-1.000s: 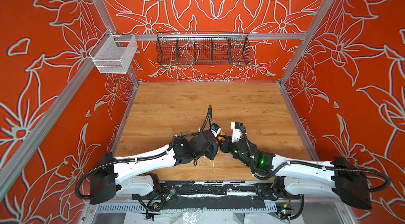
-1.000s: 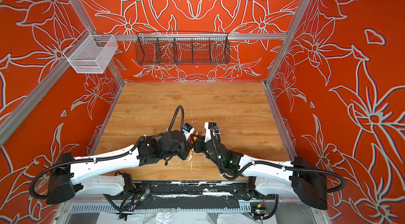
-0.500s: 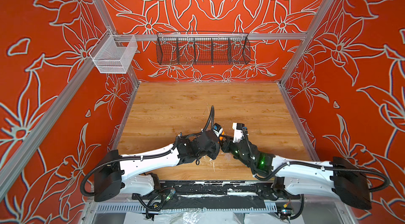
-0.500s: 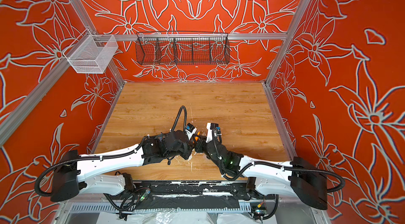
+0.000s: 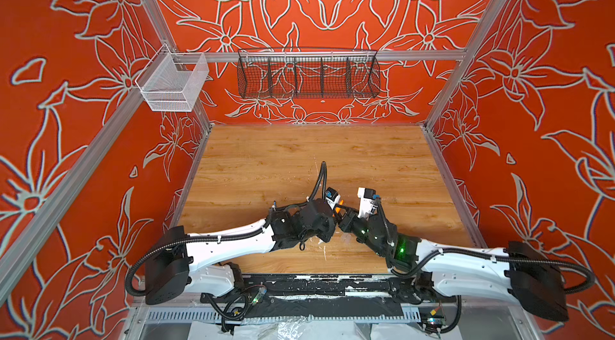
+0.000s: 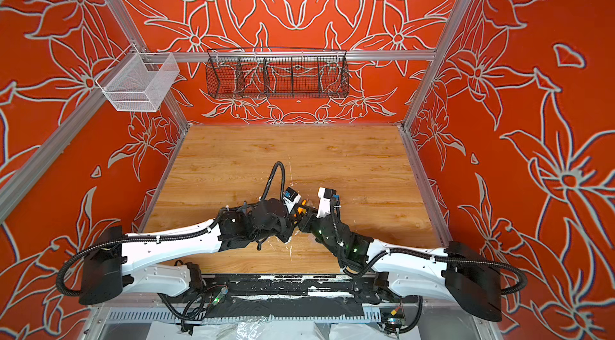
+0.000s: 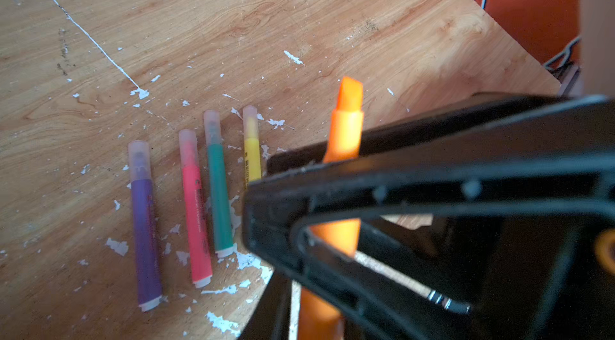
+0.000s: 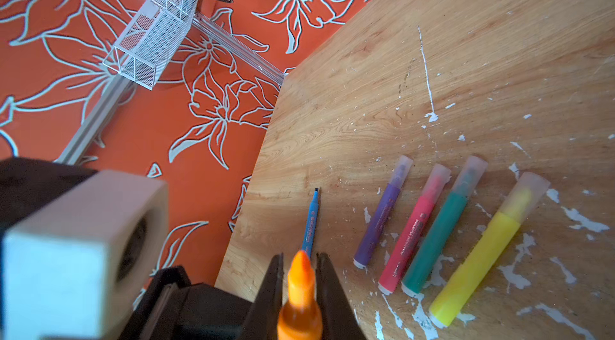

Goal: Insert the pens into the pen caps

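Presently: orange pen (image 8: 301, 291) uncapped, chisel tip bare, held above the counter (image 8: 466, 38). Right hand (image 8: 300, 256) is clamped tight on its barrel, tip poking out between the fingers. Left hand (image 7: 263, 175) sits about the same barrel; gripping or loose, cannot tell. Purple pen (image 8: 379, 225) lies flat. On one side, apart, blue pen (image 8: 311, 221), uncapped. On the other, side by side, pink pen (image 8: 412, 231), green pen (image 8: 439, 238), yellow pen (image 8: 482, 255). Those four wear clear caps (image 8: 402, 168).
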